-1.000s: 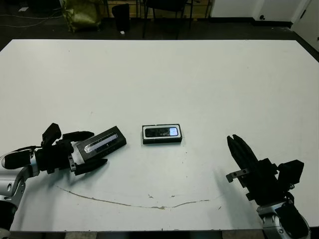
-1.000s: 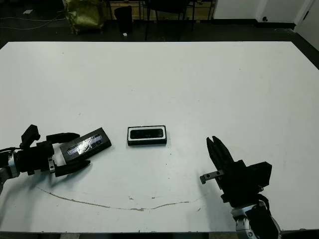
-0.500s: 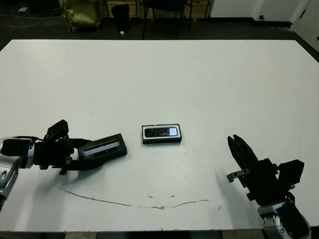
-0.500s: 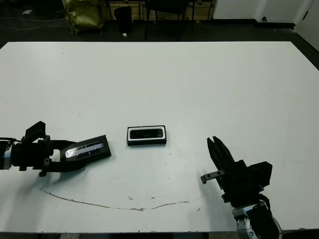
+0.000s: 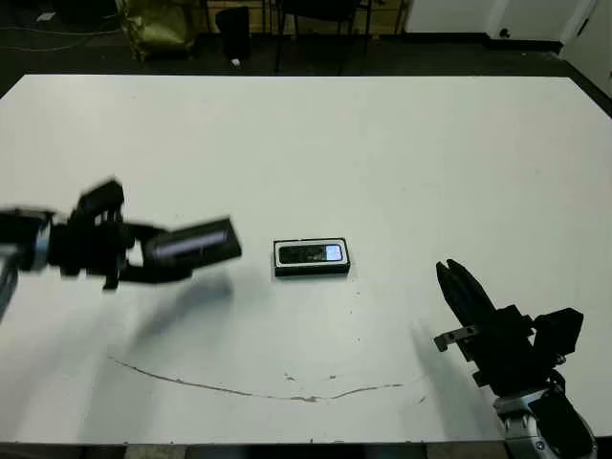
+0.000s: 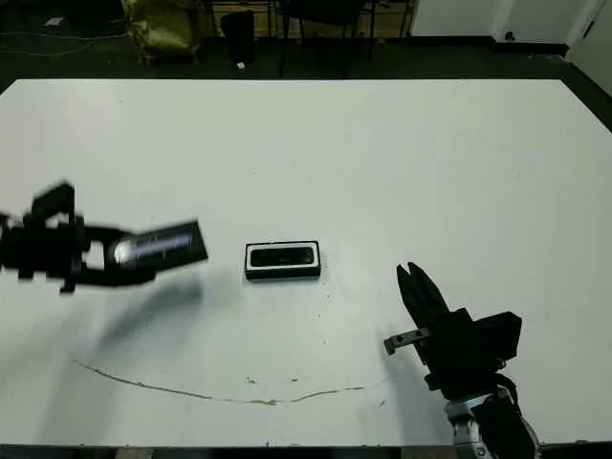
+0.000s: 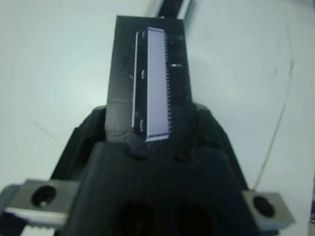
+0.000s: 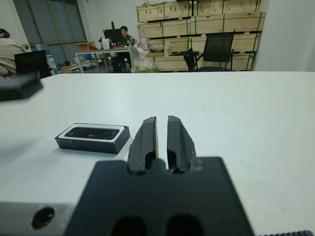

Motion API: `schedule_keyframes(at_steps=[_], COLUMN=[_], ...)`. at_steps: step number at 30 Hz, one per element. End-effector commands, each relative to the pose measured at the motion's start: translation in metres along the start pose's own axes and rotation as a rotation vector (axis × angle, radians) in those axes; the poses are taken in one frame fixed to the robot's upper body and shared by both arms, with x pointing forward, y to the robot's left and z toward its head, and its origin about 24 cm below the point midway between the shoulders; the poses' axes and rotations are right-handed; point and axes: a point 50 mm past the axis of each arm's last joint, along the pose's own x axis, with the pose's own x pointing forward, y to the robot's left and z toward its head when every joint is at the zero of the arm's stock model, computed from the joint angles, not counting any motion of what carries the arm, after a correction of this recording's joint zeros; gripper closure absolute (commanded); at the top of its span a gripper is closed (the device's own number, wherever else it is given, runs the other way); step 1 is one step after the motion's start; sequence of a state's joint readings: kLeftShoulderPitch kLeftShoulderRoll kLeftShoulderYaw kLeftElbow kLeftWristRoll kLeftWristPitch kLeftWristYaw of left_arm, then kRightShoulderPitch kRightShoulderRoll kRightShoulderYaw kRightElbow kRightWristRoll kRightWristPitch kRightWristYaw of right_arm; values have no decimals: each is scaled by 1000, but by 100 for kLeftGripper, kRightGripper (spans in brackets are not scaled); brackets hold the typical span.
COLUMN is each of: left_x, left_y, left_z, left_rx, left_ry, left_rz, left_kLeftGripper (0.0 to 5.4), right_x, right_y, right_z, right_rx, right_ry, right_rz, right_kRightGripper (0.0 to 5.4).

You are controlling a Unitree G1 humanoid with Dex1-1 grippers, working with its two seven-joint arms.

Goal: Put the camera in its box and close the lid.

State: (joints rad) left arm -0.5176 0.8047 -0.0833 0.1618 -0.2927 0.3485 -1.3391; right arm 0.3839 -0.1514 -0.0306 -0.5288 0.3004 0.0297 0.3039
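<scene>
The left gripper [image 5: 143, 256] is clamped on the lid [image 5: 191, 243], held clear of the table — the closing step is in hand. Just beyond the lid's far end sits the box [image 5: 311, 257] with the camera [image 5: 308, 253] inside; next, square the lid over it and lower. The right gripper [image 5: 457, 284], fingers together, idles well apart.

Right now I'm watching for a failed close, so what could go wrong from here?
The left hand holds the lid by one end, in the air and blurred with motion; it might slip or arrive skewed. The box, with the camera inside, sits loose on the table, and the right hand isn't steadying it, so a push could slide it.
</scene>
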Motion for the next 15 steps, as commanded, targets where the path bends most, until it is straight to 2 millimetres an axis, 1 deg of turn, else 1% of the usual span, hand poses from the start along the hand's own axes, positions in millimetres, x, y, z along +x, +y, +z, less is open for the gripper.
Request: schedule_keyframes(at_steps=[1,4,6,9,15], left_x=[12,28,40,58,89], left_y=[6,10,10,10,9], left_z=[21,41,49,53,51], left_rx=[13,73,106,98,101], left_ry=[-27,-37,-49,-58,-33], left_rz=[-40,-76,-93,-130,-206], left_kLeftGripper=[284,284,284,284,284], right_x=[-4,-4,-4,-4,-3], right_y=[0,2,2,2,3], right_z=[-5,-4,-4,-5,-4], right_rx=[-5,-5,-6,4,-10], right_ry=[52,55,59,42,45], right_rz=[-16,-20,-25,-11,-17], right_kRightGripper=[540,540,540,540,540])
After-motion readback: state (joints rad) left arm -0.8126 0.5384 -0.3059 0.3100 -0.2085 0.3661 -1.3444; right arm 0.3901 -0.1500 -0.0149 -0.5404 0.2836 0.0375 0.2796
